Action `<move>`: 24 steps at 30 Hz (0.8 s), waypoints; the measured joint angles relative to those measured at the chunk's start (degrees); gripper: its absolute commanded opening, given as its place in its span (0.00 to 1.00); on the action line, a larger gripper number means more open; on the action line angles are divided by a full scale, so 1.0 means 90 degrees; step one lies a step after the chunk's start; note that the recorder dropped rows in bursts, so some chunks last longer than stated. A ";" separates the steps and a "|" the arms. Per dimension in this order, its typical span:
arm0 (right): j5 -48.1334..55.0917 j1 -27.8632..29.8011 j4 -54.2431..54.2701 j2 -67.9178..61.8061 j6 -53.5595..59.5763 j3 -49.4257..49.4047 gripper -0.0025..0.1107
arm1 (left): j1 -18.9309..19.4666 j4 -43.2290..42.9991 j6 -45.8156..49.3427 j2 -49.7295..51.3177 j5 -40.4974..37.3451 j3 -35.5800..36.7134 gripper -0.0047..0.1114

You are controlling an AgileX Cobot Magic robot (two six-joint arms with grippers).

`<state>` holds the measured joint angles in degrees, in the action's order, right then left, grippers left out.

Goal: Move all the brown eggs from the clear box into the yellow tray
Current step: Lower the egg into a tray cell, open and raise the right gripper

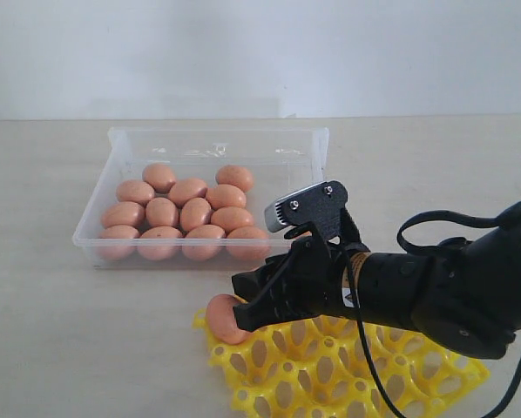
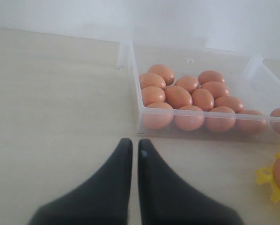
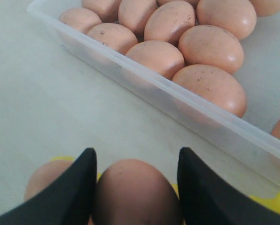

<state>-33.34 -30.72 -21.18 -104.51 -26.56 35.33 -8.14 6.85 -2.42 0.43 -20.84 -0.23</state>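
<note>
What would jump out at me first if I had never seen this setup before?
The cluster of brown eggs packed into the clear box in the middle of the table draws the eye first. In front of it, a black arm reaches in from the right, its fingers clasping one egg over a corner of the bright yellow tray.

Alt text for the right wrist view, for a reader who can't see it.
The right gripper clasps a brown egg between its black fingers over the yellow tray, a second egg beside it. Beyond, the clear box holds more brown eggs.
</note>
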 measured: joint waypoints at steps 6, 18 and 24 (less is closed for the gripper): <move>0.0000 0.0000 0.0000 0.0000 0.0015 0.0000 0.32 | 0.0000 0.0000 0.0000 0.0000 0.0000 0.0000 0.08; 0.0000 0.0000 0.0000 0.0000 0.0074 0.0000 0.55 | 0.0000 0.0000 0.0000 0.0000 0.0000 0.0000 0.08; 0.0000 0.0000 0.0000 0.0000 0.0107 0.0005 0.55 | 0.0000 0.0000 0.0000 0.0000 0.0000 0.0000 0.08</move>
<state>-33.34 -30.72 -21.18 -104.51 -25.59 35.38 -8.14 6.85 -2.42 0.43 -20.84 -0.23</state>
